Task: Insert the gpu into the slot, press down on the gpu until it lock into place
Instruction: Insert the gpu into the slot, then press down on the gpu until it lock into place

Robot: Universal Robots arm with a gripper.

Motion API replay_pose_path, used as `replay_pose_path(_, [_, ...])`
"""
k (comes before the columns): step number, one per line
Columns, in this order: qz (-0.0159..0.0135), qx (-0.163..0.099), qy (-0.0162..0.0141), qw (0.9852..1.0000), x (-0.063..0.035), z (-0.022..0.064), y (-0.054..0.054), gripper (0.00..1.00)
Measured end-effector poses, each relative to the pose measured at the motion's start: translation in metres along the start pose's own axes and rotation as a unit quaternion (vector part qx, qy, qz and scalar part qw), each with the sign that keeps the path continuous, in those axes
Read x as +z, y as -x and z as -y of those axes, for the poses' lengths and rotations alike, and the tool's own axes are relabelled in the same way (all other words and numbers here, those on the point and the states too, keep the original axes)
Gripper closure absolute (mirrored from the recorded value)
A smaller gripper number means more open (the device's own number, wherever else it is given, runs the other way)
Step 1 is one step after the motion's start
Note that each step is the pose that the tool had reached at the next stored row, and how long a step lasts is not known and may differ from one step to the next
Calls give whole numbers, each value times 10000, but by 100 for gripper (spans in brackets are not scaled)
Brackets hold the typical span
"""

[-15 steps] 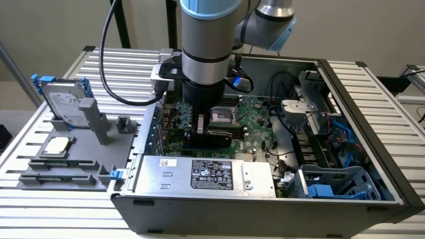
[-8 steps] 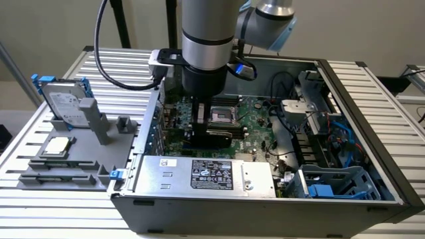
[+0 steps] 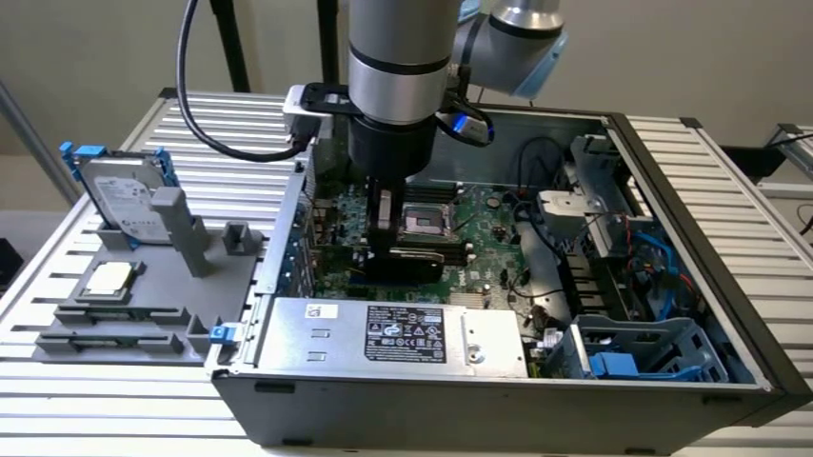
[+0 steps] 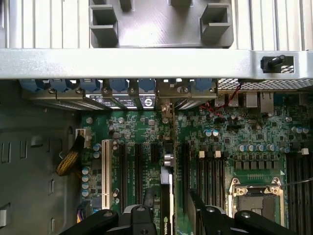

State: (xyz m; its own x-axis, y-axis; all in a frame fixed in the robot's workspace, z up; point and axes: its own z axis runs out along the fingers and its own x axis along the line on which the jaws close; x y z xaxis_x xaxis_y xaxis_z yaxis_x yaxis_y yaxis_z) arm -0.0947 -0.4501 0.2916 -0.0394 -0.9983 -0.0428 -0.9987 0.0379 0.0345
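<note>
— Where is the gpu (image 4: 166, 205)?

— It stands on edge on the green motherboard (image 4: 146, 127), between the long black slots (image 4: 138, 166), with its far end toward the rear slot covers (image 4: 117, 101). From the exterior view it is just beside the CPU socket (image 3: 420, 224) and beyond the silver power supply (image 3: 381, 333). I cannot tell how deep it sits in the slot.

— And the gripper (image 4: 168, 213)?

— It straddles the card with its jaws apart, one finger on each side, neither clamping it.

— What could go wrong from here?

— I judge that an off-centre press could rock the card, so one end seats and the latch never catches. A finger drifting sideways could strike a neighbouring slot or the capacitors (image 4: 215, 133). If the bracket end snags the case wall (image 4: 156, 63), the force would bend the board instead.
</note>
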Motion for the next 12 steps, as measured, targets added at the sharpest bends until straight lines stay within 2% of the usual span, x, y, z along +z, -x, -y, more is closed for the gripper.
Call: replay_pose_path(12, [0, 0, 0, 10000, 0, 0, 0, 60])
